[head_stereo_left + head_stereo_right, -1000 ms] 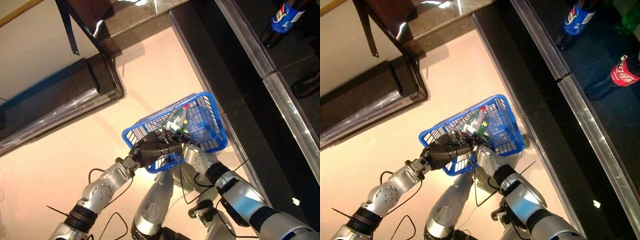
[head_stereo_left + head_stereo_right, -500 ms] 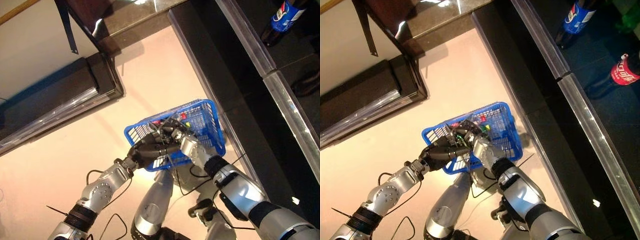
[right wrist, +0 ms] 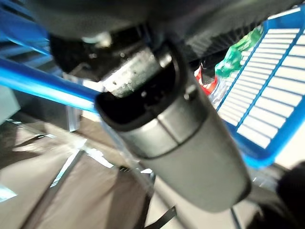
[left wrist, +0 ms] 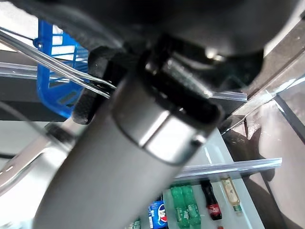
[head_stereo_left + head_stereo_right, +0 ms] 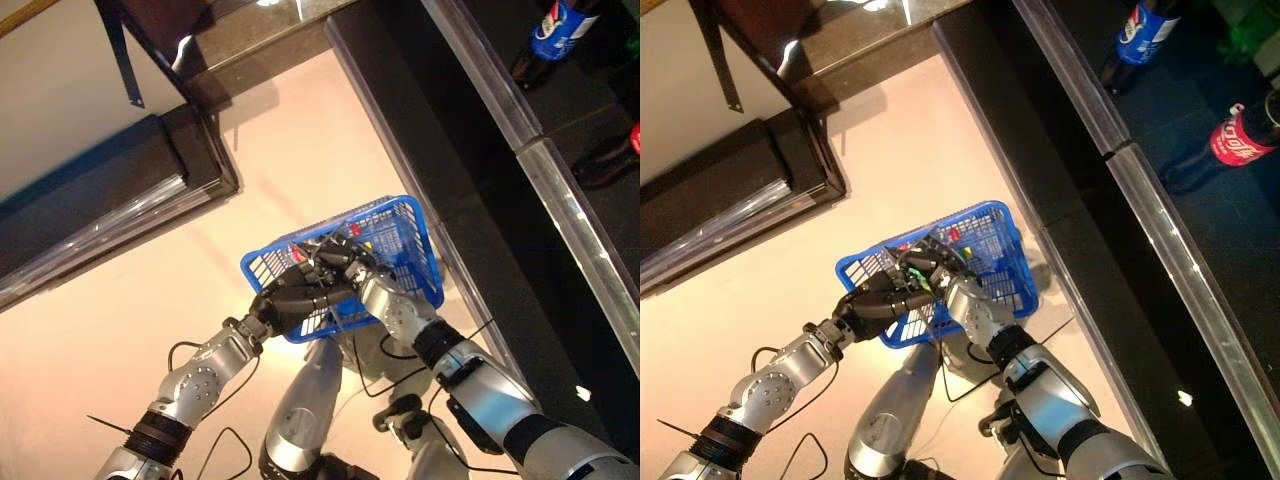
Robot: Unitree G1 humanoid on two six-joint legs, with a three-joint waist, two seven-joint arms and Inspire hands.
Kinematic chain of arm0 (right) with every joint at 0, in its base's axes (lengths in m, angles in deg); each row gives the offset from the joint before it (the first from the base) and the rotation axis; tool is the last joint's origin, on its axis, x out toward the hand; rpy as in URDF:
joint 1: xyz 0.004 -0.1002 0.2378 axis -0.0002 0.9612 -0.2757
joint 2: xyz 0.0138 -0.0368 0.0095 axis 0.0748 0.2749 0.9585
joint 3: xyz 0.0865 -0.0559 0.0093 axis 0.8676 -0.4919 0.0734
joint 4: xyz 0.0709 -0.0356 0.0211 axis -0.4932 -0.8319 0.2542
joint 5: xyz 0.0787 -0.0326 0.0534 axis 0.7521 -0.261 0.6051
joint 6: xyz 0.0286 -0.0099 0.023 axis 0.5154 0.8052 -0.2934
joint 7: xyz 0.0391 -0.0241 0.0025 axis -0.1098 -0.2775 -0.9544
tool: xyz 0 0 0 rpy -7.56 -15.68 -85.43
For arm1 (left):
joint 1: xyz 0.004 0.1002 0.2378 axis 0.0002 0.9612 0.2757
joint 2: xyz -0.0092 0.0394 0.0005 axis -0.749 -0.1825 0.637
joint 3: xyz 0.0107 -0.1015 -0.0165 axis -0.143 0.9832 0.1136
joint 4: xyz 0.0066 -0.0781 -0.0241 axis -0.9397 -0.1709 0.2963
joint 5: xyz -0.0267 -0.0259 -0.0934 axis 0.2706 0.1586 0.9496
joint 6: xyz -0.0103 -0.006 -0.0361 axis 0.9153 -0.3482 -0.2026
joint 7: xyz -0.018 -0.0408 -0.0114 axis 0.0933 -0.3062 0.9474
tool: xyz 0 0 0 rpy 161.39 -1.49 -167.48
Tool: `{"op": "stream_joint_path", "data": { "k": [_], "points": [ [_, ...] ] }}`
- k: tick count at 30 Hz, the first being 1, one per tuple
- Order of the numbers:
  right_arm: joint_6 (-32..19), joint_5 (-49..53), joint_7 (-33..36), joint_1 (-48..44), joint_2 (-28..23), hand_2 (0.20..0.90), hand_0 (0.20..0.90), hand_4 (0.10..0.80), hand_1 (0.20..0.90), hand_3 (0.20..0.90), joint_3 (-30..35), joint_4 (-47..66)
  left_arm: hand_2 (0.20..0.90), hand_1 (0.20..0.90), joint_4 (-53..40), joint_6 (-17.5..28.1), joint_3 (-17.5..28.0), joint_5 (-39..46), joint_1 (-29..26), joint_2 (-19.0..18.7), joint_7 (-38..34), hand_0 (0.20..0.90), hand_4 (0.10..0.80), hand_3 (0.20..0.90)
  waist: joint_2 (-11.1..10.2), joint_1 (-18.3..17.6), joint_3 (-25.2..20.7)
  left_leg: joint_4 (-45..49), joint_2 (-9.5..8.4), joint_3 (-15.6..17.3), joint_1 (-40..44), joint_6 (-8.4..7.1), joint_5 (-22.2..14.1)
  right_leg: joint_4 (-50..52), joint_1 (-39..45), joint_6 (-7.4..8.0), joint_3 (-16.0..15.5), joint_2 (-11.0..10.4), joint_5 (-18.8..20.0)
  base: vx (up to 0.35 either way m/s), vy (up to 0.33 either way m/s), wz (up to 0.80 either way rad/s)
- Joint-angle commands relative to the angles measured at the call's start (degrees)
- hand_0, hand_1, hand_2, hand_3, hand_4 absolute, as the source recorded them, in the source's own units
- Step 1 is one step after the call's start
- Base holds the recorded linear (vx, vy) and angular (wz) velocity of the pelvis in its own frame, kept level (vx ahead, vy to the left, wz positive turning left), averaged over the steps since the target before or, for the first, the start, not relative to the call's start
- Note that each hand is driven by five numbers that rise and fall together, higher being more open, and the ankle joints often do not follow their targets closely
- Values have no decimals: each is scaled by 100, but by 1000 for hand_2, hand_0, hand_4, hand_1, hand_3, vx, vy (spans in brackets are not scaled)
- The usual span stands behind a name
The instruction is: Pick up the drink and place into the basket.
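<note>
A blue mesh basket (image 5: 405, 245) hangs above the pale floor, and my left hand (image 5: 292, 298) is curled round the handle at its near rim. Over the middle and far left of the basket, my right hand (image 5: 343, 262) is open by the drink, a clear bottle with a green label and a red cap (image 5: 952, 236). In the right wrist view the bottle (image 3: 220, 75) shows past the thumb, low against the basket's blue mesh (image 3: 281, 57). In the left wrist view a corner of the basket (image 4: 56, 71) shows.
A dark shelf with a shiny rail (image 5: 560, 200) runs along the right. It holds a blue-labelled bottle (image 5: 556, 22) and a red-labelled bottle (image 5: 1236, 140). A dark low cabinet (image 5: 100, 200) stands at the upper left. More bottles (image 4: 183, 205) show in the left wrist view.
My right hand has let go of the bottle and moved from the basket's near rim up and left over the basket. The bottle no longer sticks up above the hand. The camera has shifted slightly.
</note>
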Motion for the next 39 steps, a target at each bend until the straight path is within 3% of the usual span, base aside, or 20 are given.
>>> {"op": "stream_joint_path", "data": {
  "k": [1,7,14,21,25,28,33,36,39],
  "points": [
    [-473,-416,-68,-211,-44,900,900,800,900,900,388,1123,300,300,-2522,1027,285,796,-48,617,1679,300,100,200,60,-241,-146,33,122,504,329,355,-260,-504,-204,-204,200,-6,1311,-21,-40,-29],
    [-324,-1060,-174,1143,-67,900,900,800,900,900,604,1874,300,300,-2495,1419,843,616,346,794,1685,300,100,200,-124,-487,-147,-202,257,613,783,305,-278,-817,149,-192,369,156,1300,-7,-42,-24],
    [-299,-1375,-733,2592,-359,900,900,800,900,900,589,2689,300,300,-2183,1801,1032,206,758,951,1141,300,100,200,-268,-858,-471,-457,460,750,1235,237,-263,-1122,417,-152,660,370,1284,14,-15,-19],
    [-310,-1605,-1391,3370,-645,900,900,800,900,900,618,3076,300,300,-1105,1972,1154,-169,1185,1070,116,300,100,200,-410,-1159,-951,-765,660,941,1682,126,-189,-1664,828,-92,892,593,1353,45,-35,-21],
    [-303,-1581,-1650,3861,-701,900,900,800,900,900,744,3166,300,300,117,2056,1390,-43,1580,1310,-472,300,100,200,-464,-1371,-1333,-871,788,1166,1956,87,-198,-1888,1014,-64,1058,638,1396,72,0,-25],
    [-136,-1981,-1630,4270,-608,900,900,800,900,900,947,2885,300,300,1266,2192,1655,-64,1842,1538,-995,300,100,200,-500,-1589,-1671,-1017,895,1387,2190,71,-199,-2124,1190,-26,1215,668,1452,81,9,-28],
    [-36,-2886,-1581,4549,-842,900,900,800,900,900,1099,2155,300,300,2505,2255,1964,-233,1827,1698,-1386,300,100,200,-524,-1829,-1967,-1164,993,1623,2429,20,-220,-2376,1330,13,1366,676,1538,26,9,-33],
    [-105,-3712,-1255,4455,-920,900,900,800,900,900,1202,968,300,300,3683,2052,2255,-81,1617,1800,-1606,300,100,200,-510,-1964,-2200,-1310,1054,1773,2644,-47,-240,-2617,1507,61,1354,633,1631,20,-3,-20],
    [-114,-3759,-1204,4341,-743,900,900,800,900,900,1329,-23,300,300,4387,1956,2423,-107,1480,1835,-1718,300,100,200,-482,-2021,-2327,-1440,1074,1850,2771,-72,-237,-2777,1602,98,1329,611,1699,2,-5,-26]
  ]
}}
